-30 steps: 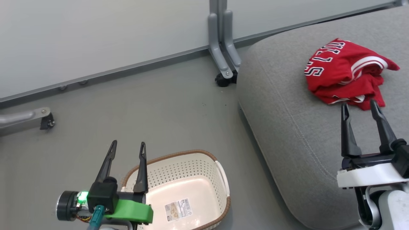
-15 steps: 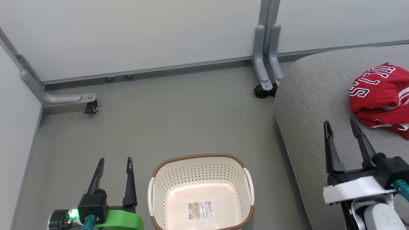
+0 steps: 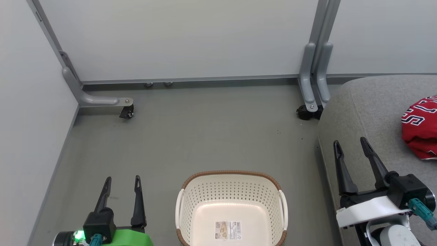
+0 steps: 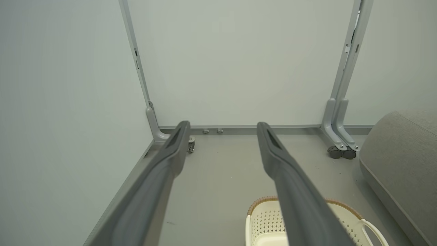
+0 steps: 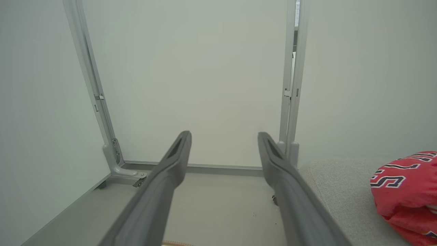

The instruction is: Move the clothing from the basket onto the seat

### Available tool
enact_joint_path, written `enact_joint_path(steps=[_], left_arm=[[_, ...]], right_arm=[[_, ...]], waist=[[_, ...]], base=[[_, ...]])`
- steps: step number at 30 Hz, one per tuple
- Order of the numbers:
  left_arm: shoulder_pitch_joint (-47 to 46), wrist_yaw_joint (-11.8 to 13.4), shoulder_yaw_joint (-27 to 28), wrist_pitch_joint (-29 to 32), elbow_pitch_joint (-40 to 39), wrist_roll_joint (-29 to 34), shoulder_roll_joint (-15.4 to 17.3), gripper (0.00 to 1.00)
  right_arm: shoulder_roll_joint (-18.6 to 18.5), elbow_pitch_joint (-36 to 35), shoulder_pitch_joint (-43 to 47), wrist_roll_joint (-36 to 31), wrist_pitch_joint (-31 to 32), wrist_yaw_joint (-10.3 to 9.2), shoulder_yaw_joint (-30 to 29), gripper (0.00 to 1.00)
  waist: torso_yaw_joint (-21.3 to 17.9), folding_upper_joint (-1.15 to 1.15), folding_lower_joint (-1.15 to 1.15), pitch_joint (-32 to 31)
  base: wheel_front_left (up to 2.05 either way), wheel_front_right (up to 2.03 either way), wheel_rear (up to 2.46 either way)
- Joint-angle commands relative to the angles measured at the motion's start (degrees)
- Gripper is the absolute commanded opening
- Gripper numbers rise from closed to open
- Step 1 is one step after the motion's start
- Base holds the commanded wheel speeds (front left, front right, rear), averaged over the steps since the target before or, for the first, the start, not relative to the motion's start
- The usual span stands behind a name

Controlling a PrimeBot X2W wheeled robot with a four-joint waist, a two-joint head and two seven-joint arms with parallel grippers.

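The cream-white basket (image 3: pixel 232 205) with a brown rim stands on the floor at the bottom centre, holding nothing but a paper label; its corner (image 4: pixel 266 218) appears in the left wrist view. The red clothing (image 3: pixel 421 126) with black and white letters lies bunched on the grey seat (image 3: pixel 372 102) at the right edge, and the clothing (image 5: pixel 406 191) rests on the seat (image 5: pixel 341 184) in the right wrist view. My left gripper (image 3: pixel 123 179) is open, left of the basket. My right gripper (image 3: pixel 350 141) is open above the seat's left edge, left of the clothing.
Pale partition panels enclose the grey floor (image 3: pixel 205 136) at the back and left. A grey panel foot with a caster (image 3: pixel 127 112) stands at the back left, and another foot with a caster (image 3: pixel 304 112) stands right beside the seat's corner.
The head camera has turned left, so the whole scene slid right and the clothing is partly cut off. The right gripper has drawn away from the clothing. Both grippers stay open.
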Motion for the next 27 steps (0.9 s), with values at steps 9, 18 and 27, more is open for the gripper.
enact_joint_path(steps=[9,18,27], left_arm=[[0.9,0.0,-0.6,0.0,0.0,-0.1,0.1,1.0],[-0.3,0.3,-0.6,0.0,-0.9,-1.6,0.1,1.0],[0.0,0.2,0.8,0.0,-0.4,-3.4,0.1,1.0]], right_arm=[[-0.5,0.3,0.3,-0.6,-0.2,-0.11,-0.7,1.0],[-0.7,0.4,-0.3,-0.6,-0.2,-0.1,-1.8,1.0],[-0.7,0.3,-0.7,-0.6,-0.2,-0.11,-1.7,1.0]], waist=[[-0.9,0.0,0.01,-0.1],[-3.8,0.0,0.01,0.7],[-4.8,0.0,0.01,1.2]], base=[[0.0,0.0,0.0],[0.0,0.0,0.0],[0.0,0.0,0.0]])
